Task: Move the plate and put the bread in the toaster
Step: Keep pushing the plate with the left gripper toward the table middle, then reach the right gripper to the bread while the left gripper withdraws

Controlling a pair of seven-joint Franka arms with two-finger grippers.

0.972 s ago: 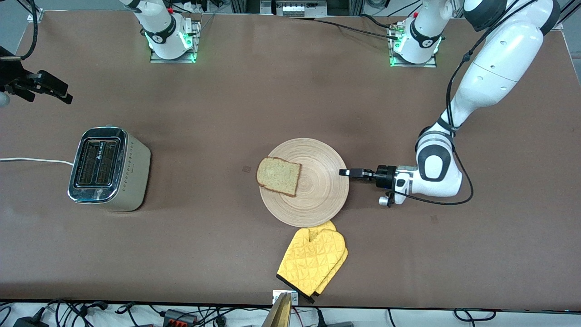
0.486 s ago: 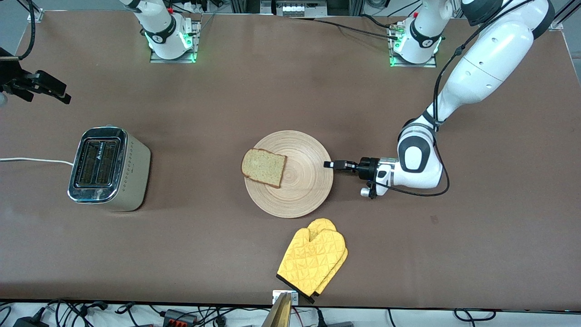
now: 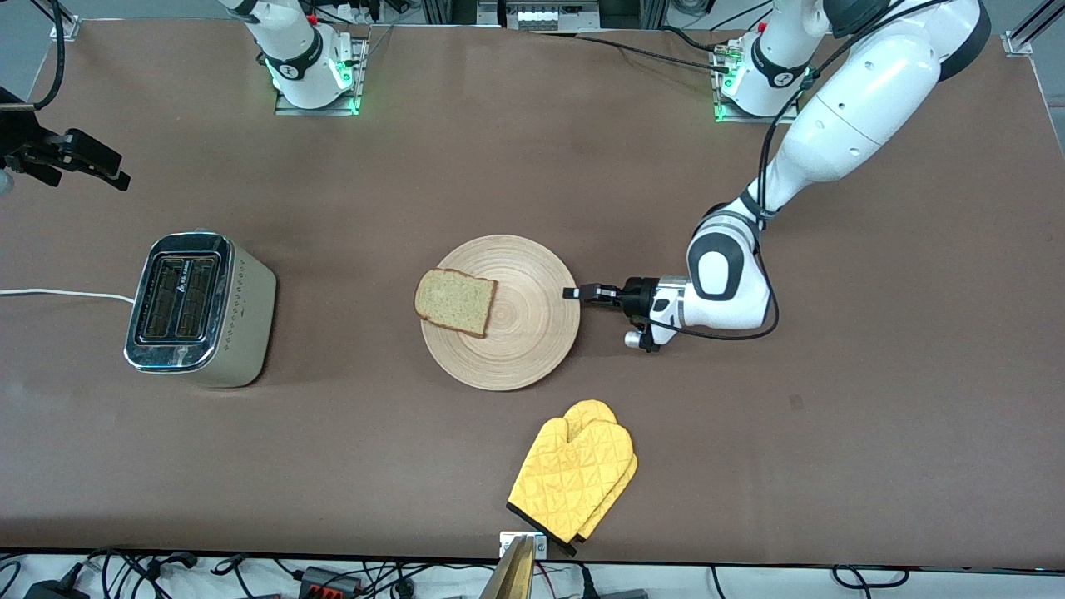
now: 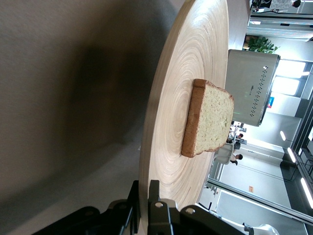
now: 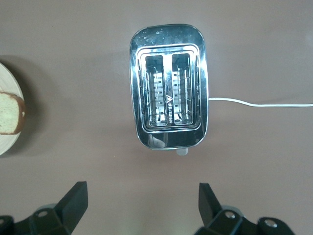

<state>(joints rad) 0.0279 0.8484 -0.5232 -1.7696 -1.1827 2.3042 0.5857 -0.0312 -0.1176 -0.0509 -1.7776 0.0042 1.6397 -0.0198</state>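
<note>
The light-wood plate [image 3: 520, 337] lies on the table's middle with the bread [image 3: 455, 301] on its toaster-side rim. My left gripper [image 3: 572, 293] is shut on the plate's rim at the left arm's end; the left wrist view shows its fingers [image 4: 155, 196] clamping the plate [image 4: 181, 112], with the bread [image 4: 210, 120] and the toaster [image 4: 252, 88] past it. The toaster [image 3: 200, 309] stands toward the right arm's end, slots empty. My right gripper [image 3: 112, 175] is open and empty, up in the air over the table beside the toaster [image 5: 168, 107].
A yellow oven mitt [image 3: 574, 474] lies nearer the front camera than the plate, by the table's front edge. The toaster's white cord [image 3: 58, 293] runs off the right arm's end of the table. The right wrist view catches the plate's edge [image 5: 7, 142] and the bread [image 5: 10, 115].
My left gripper has slid the plate with the bread toward the toaster and a little farther from the front camera, off the mitt. The right gripper has stayed put.
</note>
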